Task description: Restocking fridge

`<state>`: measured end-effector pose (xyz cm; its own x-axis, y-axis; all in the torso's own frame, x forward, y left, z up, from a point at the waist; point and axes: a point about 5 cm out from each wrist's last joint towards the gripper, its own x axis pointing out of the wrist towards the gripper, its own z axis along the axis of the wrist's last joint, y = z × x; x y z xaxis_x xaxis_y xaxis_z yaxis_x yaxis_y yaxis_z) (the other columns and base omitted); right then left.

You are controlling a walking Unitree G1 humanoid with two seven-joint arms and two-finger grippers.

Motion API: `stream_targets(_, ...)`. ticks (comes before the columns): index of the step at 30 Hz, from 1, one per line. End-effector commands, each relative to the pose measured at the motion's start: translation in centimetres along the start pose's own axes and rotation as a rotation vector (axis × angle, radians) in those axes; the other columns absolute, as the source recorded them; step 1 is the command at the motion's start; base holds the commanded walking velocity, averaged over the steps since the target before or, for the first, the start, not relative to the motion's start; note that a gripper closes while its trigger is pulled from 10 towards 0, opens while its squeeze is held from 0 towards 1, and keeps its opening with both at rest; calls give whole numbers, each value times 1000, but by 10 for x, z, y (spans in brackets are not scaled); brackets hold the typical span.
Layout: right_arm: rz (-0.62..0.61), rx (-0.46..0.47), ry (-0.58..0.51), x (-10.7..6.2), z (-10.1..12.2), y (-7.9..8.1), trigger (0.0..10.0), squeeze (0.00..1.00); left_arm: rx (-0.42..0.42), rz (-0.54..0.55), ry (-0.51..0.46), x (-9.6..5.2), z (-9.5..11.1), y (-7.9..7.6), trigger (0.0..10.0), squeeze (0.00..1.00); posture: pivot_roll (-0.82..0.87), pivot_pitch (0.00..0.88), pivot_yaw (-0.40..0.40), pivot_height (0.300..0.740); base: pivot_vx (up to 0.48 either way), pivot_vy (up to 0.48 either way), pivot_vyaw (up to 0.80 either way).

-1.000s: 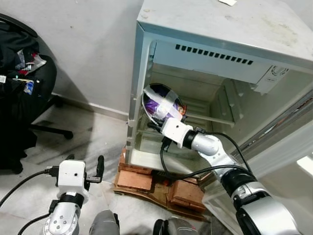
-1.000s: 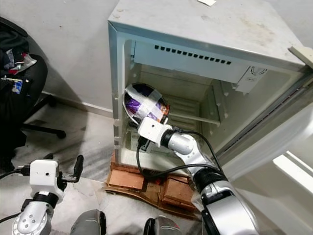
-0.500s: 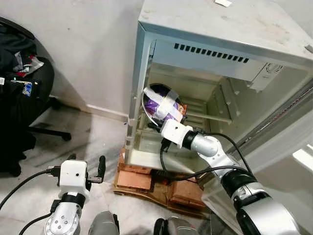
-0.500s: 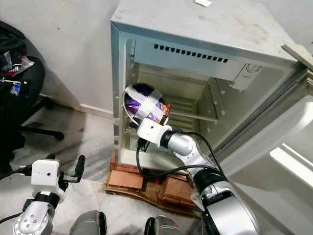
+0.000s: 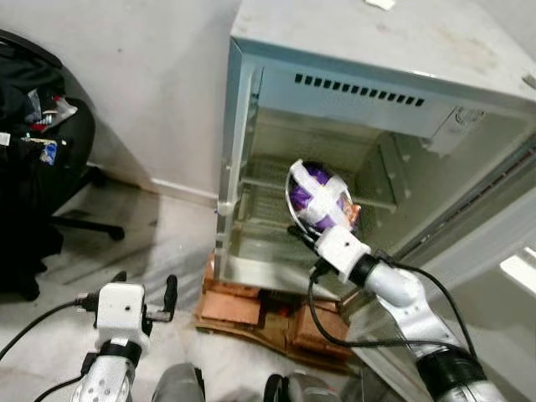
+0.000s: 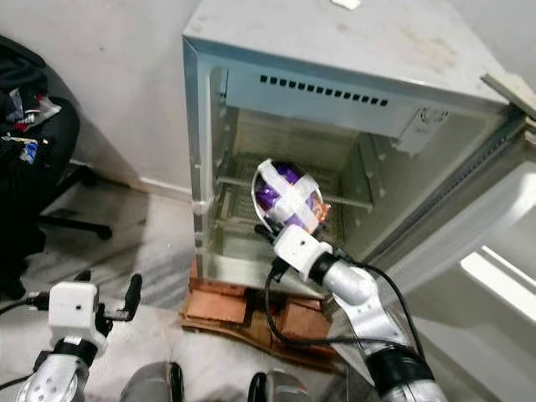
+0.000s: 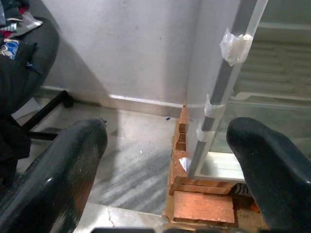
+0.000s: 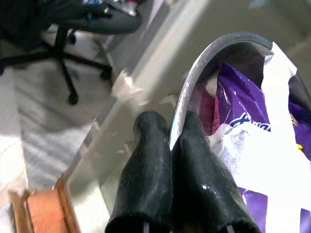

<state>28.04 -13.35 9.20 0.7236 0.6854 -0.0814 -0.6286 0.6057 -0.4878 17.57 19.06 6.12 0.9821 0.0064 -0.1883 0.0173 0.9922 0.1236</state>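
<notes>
My right gripper (image 5: pixel 301 229) is shut on the rim of a metal bowl (image 5: pixel 319 195) that holds purple packets strapped in with white tape. It holds the bowl tilted, in front of the open fridge (image 5: pixel 352 50), near the middle of the opening at the level of the wire shelf (image 5: pixel 260 186). In the right wrist view both black fingers (image 8: pixel 148 160) pinch the bowl's rim (image 8: pixel 192 82). My left gripper (image 5: pixel 144 280) hangs low over the floor, left of the fridge, open with nothing in it (image 7: pixel 165 145).
The fridge stands on red bricks (image 5: pixel 243 308) against a white wall. Its door (image 5: pixel 494 251) stands open at the right. A black office chair (image 5: pixel 42 167) piled with dark things is at the far left. Grey marble floor (image 5: pixel 159 234) lies between chair and fridge.
My right arm has carried the bowl from the left side of the fridge opening rightward and a little lower, to the middle. The left arm has stayed put.
</notes>
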Motion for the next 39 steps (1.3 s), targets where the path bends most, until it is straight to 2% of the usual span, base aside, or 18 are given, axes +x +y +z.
stream_targets(1, -30, 10, -11, -9, 6, -8, 10000, 0, -9, -16, 0, -1, -1, -1, 10000, 0, 87, 78, -112, 740, 0, 0, 0)
stream_targets(17, 80, 44, -2, -9, 14, 9, 10000, 0, -13, -38, -2, 2, -1, -5, 10000, 0, 94, 76, -113, 740, 319, 0, 0)
stream_targets(32, 122, 49, 20, -7, 13, 12, 10000, 0, -10, -39, -1, 4, -1, -5, 10000, 0, 95, 73, -111, 740, 339, 0, 0)
stream_targets(39, 142, 42, 32, -5, 9, 14, 10000, 0, -10, -29, 2, 4, -1, -4, 10000, 0, 102, 71, -111, 740, 0, 0, 0)
